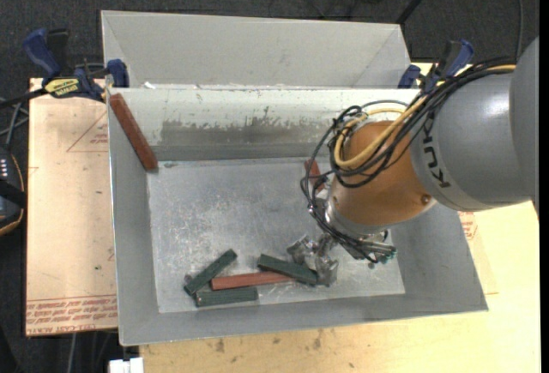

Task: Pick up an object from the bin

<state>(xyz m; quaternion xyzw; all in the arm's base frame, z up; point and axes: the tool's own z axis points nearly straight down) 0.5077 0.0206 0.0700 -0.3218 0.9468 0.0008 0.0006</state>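
- Hand (316,260) sits low over the floor of the bin (225,207), in its near right part, below the orange cover (377,178) and cables (330,148) of the wrist.
- Nearest thing: a green bar (281,267), dark and flat, lying on the floor near the near wall.
- Key relation: the right end of the green bar meets the hand, and the rest runs off to the left. Its long axis goes left to right, with the left end slightly farther.
- Judgement: the hand is placed at the bar's end, not its middle, so a lift from here may let the bar tip or slip.
- Hand state: cannot tell whether it is wide, narrow or closed on anything, as cover and dark metal mask it.
- Contact between the hand and the green bar cannot be confirmed.
- Neighbours: a red bar (247,280) lies just beside the green bar on its near left, and two more green ones (213,270) lie farther left, touching or overlapping.
- A leaning bar (133,133), red-brown, stands in the far left corner, well apart.
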